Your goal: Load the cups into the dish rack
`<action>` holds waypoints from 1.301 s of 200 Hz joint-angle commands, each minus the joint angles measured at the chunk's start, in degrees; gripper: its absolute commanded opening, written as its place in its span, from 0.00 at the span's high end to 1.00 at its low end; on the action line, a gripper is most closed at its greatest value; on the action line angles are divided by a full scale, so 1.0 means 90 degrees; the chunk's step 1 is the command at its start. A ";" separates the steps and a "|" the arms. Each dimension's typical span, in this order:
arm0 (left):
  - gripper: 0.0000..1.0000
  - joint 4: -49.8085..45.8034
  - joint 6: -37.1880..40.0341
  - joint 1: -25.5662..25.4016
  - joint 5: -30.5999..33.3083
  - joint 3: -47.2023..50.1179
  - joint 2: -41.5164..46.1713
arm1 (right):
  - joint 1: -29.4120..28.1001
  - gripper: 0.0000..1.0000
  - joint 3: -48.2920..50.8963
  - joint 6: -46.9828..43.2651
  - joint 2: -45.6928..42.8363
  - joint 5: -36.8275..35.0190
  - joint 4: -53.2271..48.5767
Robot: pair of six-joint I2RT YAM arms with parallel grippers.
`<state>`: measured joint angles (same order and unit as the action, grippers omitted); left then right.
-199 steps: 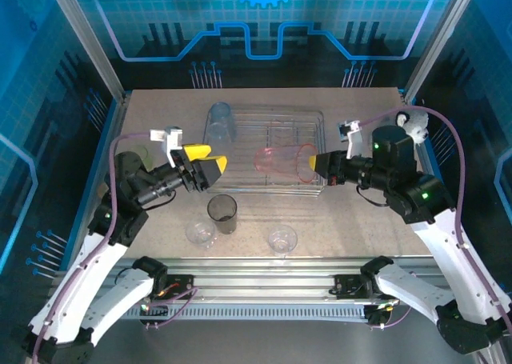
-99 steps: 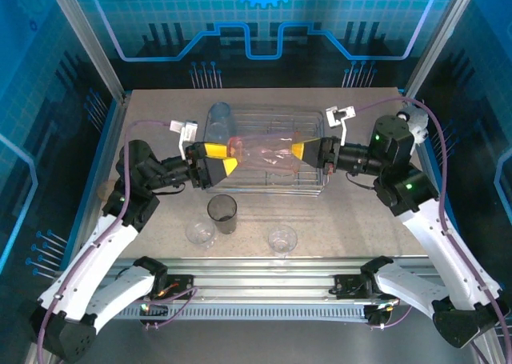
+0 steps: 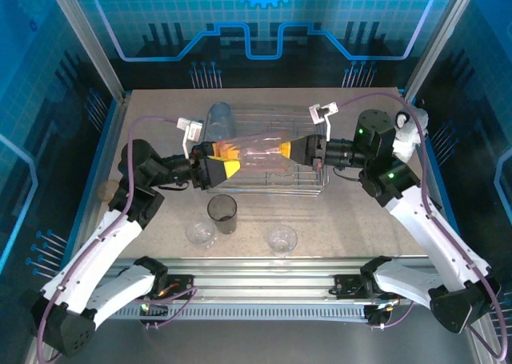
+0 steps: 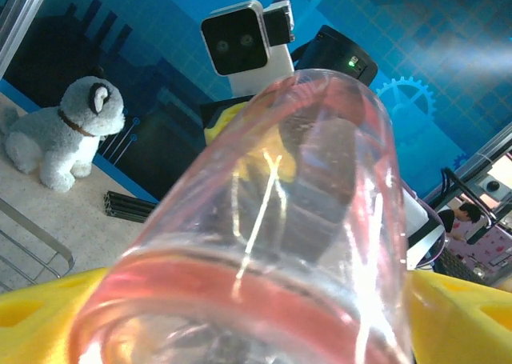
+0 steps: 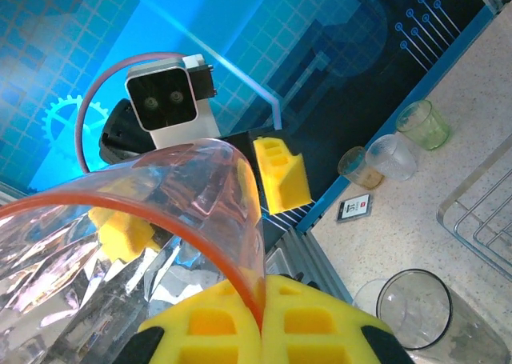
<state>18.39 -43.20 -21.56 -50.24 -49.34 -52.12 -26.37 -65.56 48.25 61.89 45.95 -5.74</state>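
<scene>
Over the dish rack (image 3: 264, 186), the right tool (image 3: 290, 149) pinches the pink cup (image 3: 260, 148). The left tool (image 3: 226, 158) straddles its 9 o'clock end, grip unclear

Glossy translucent pink plastic cup (image 3: 260, 149), shiny metal wire rack (image 3: 264, 186), matt tabletop (image 3: 360, 220)

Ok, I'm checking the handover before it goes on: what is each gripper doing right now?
Left gripper: jaws wide around the base of the pink cup; grip cannot be told.
Right gripper: shut on the pink cup's rim.
</scene>
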 commanded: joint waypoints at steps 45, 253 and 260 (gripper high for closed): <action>0.65 0.0068 0.0096 -0.0046 -0.0038 0.0050 -0.0037 | -0.0132 0.96 -0.0111 0.0028 0.0213 0.0208 0.0165; 1.00 -0.8930 0.3413 -0.0234 0.6722 -0.4624 -0.3806 | 0.1524 0.52 0.0721 -0.2202 -0.1912 -0.4578 -0.4671; 1.00 -0.8986 0.3456 -0.0242 0.6723 -0.4710 -0.3974 | 0.1533 0.52 0.0753 -0.2216 -0.1907 -0.4562 -0.4675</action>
<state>-57.76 -15.11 -23.18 7.33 -87.66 -84.64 -13.43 -59.77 30.06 45.69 5.96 -46.46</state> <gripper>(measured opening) 0.620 0.479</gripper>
